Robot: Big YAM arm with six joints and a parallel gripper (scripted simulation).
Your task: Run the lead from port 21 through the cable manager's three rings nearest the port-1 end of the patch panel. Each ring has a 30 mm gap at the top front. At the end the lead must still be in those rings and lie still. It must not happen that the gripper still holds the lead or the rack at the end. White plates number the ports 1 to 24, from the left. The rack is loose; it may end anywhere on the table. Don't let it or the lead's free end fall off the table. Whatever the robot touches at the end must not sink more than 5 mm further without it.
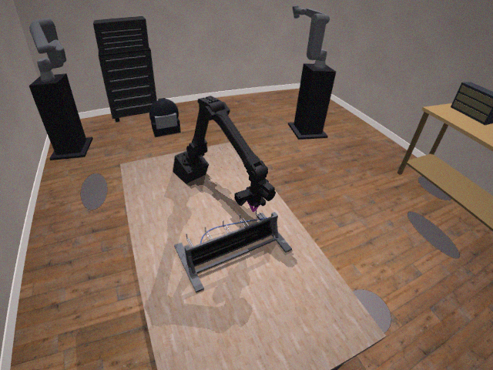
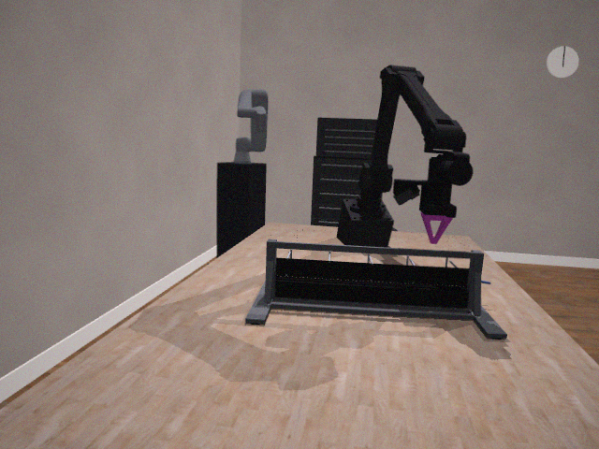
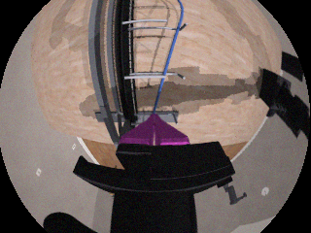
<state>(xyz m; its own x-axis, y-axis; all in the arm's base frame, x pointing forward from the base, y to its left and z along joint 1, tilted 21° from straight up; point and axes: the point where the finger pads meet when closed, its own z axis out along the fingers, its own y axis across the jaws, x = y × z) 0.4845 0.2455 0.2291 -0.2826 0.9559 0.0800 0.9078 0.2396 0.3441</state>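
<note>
Fingers (image 1: pixel 254 207) (image 2: pixel 433 240) are being held pressed together above the rack (image 1: pixel 232 239) (image 2: pixel 372 249) (image 3: pixel 93 53). Threading is apparently finished; the lead's (image 1: pixel 216 227) (image 2: pixel 486 282) (image 3: pixel 170 59) seating is needing to be checked.
</note>
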